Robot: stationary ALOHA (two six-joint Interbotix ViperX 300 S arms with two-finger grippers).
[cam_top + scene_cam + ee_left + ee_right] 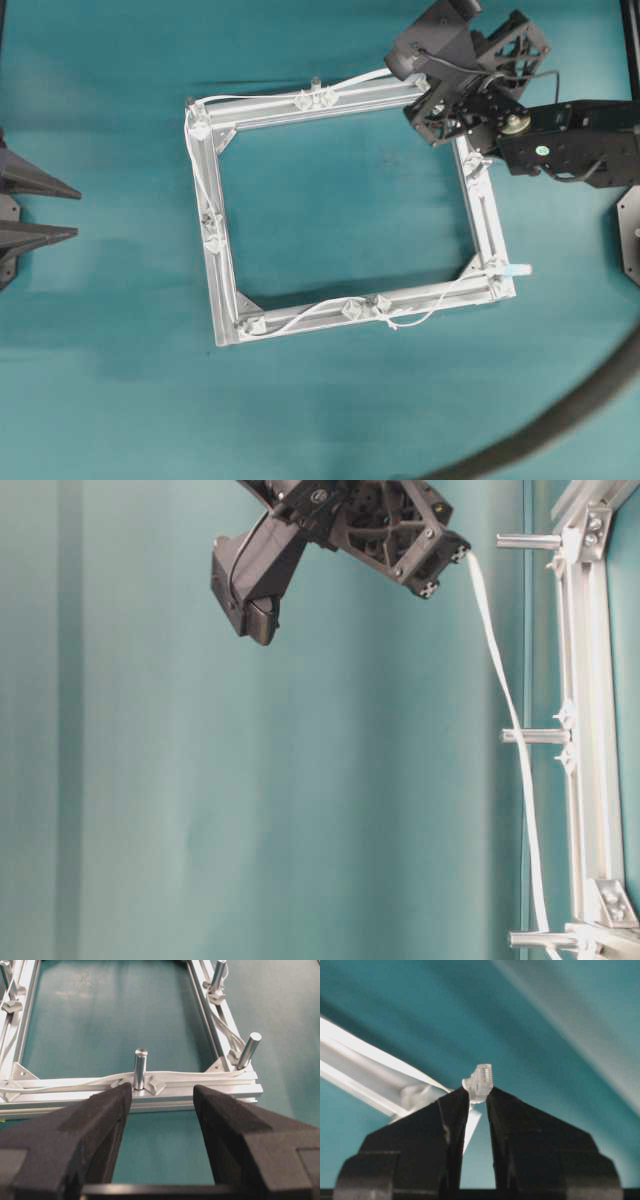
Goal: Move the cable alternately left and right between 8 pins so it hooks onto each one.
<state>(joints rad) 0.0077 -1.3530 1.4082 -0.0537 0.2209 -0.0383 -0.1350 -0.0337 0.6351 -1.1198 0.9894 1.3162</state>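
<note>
Right wrist-mounted view: the thin white flat cable (pixel 472 1125) ends in a small clear plastic connector (pixel 481 1082), pinched between the tips of the right end effector (pixel 478 1096), which is clamped on it. Overhead, the cable winds along the square silver aluminium frame (pixel 215 290), weaving past the small upright metal pins (pixel 212 218) on the left, bottom and top rails, up to the right end effector above the top-right corner. The left end effector (pixel 162 1097) sits with fingers apart, holding nothing, in the air left of the frame, facing a pin on its rail.
</note>
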